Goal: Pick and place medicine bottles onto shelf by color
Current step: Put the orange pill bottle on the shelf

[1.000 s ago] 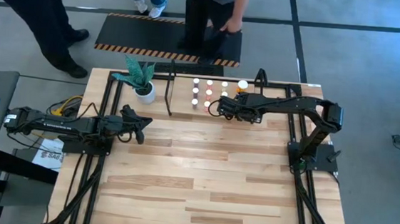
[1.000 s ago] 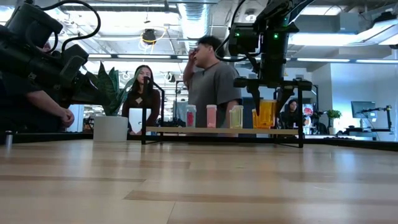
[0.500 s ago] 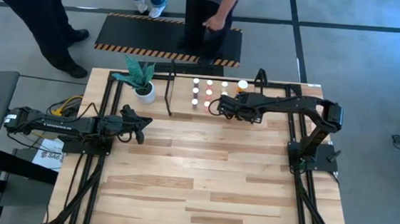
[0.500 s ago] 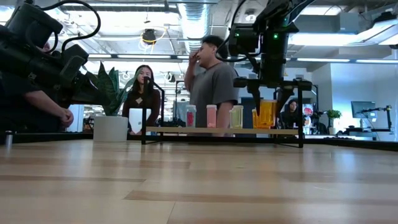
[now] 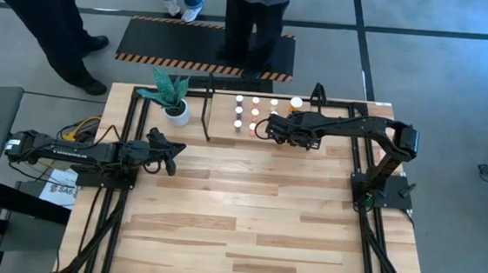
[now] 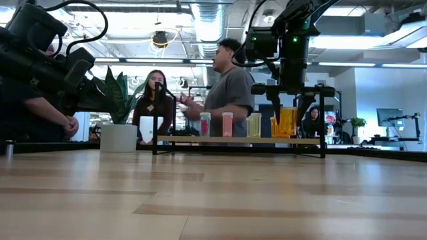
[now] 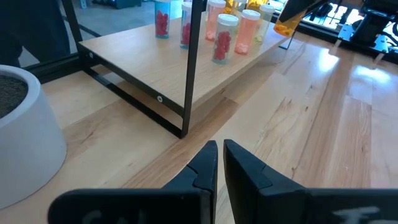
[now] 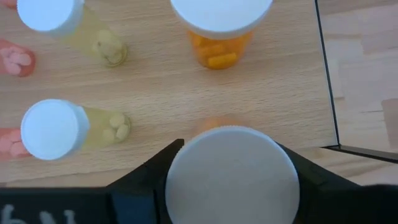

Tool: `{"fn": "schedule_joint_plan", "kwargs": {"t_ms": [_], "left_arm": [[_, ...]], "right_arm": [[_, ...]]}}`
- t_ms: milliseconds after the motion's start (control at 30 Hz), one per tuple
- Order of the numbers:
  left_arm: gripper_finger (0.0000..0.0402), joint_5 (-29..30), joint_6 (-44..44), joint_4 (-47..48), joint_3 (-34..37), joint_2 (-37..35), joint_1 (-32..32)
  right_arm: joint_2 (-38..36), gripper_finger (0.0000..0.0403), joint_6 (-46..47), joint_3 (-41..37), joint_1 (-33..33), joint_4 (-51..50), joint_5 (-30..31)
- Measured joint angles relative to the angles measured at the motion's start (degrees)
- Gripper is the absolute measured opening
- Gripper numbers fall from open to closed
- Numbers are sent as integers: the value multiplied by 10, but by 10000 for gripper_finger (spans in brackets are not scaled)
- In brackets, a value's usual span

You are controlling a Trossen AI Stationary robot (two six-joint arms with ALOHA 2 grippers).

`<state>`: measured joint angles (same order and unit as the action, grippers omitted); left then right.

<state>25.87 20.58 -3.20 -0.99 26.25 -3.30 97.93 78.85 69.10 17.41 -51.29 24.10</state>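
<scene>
Left gripper (image 5: 171, 155): left-centre of the high view, over bare table (image 5: 246, 215) well short of the shelf; fingers pressed together on nothing, arm waiting.
Potted plant (image 5: 173, 97): upper left of the high view, just beside the shelf's left end; not part of the sort.
Shelf (image 6: 233, 140): centre of the low view; pink bottles (image 7: 222, 38) at its left, yellowish bottles (image 8: 53, 127) in the middle, a standing orange bottle (image 8: 221, 25) at its right.
Right gripper (image 5: 272, 130): upper centre of the high view, above the shelf's right end, fingers clasping a large orange bottle (image 6: 285, 121) by its sides, white cap up.
Advice, placing: the carried bottle looks near the board but contact cannot be told; judged best lowered straight, kept upright beside the standing orange one without touching it, and let go only once seated.
Risk: the right end post (image 6: 322, 120) stands near; a sideways swing could knock it.
</scene>
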Motion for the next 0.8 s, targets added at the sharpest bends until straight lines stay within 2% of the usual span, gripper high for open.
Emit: {"fn": "schedule_joint_plan", "kwargs": {"t_ms": [200, 500, 800], "left_arm": [[13, 0, 0, 0, 0, 0, 0], [13, 0, 0, 0, 0, 0, 0], [13, 0, 0, 0, 0, 0, 0]], "right_arm": [[0, 224, 0, 0, 0, 6, 0], [0, 207, -1, 0, -6, 32, 0], [10, 211, -53, 1, -3, 38, 1]]}}
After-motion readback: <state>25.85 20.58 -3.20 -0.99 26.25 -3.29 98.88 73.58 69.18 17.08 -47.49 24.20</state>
